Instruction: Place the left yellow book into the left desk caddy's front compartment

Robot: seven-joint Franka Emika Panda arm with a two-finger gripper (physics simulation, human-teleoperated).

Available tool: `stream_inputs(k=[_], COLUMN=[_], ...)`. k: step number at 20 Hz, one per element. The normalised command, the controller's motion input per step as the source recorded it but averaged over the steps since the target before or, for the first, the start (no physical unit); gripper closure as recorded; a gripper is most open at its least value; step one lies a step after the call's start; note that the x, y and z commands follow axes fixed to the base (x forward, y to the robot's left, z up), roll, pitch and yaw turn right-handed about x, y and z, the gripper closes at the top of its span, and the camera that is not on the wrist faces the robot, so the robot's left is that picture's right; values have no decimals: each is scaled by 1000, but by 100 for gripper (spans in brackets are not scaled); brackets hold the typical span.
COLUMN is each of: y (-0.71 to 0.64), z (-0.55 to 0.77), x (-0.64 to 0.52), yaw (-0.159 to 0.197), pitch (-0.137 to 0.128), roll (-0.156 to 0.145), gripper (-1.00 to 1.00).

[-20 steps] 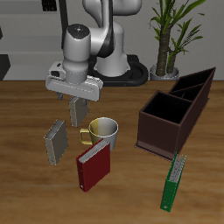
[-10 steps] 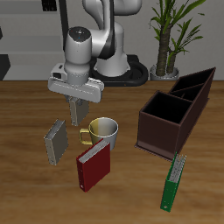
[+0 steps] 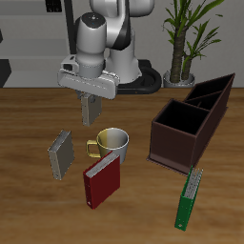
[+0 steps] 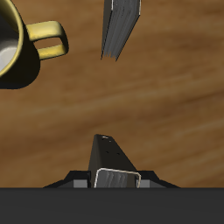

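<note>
My gripper (image 3: 90,101) is shut on the left yellow book (image 3: 91,113), a thin grey hardback hanging upright below the fingers, lifted above the table behind the mug. In the wrist view the gripper (image 4: 116,178) holds the book (image 4: 108,156) edge-on. Its twin (image 3: 62,152) stands on the table nearer the front edge and also shows in the wrist view (image 4: 120,26). The left desk caddy (image 3: 215,103), a dark brown box, stands on the right side of the table. Its front compartment (image 3: 179,128) is the squarish low-walled section, open at the top.
A white mug (image 3: 111,144) with a yellow handle stands below and in front of the held book, also in the wrist view (image 4: 17,48). A dark red book (image 3: 101,180) stands in front of the mug. A slim green book (image 3: 190,197) lies before the caddy. A potted plant (image 3: 181,38) is at the back.
My gripper has risen with the left yellow book, lifting it off the table and shifting slightly towards the back and the caddy's side. The other things have not moved.
</note>
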Motion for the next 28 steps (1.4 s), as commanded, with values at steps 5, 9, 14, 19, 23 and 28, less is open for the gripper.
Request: stream_inputs(k=[5,9,14,19,23,28], y=[549,507,444,445,495,666], z=[348,284,249,177,5,76], x=[-372,-314,-209,-84,-15,-146], yaw=[-48,-29,-8,-11,-8,9], pitch=[-23,-24,-33,-32,-5,-41], roll=[2,13,17,5,45,64], gripper=[100,100,100,100,100,100])
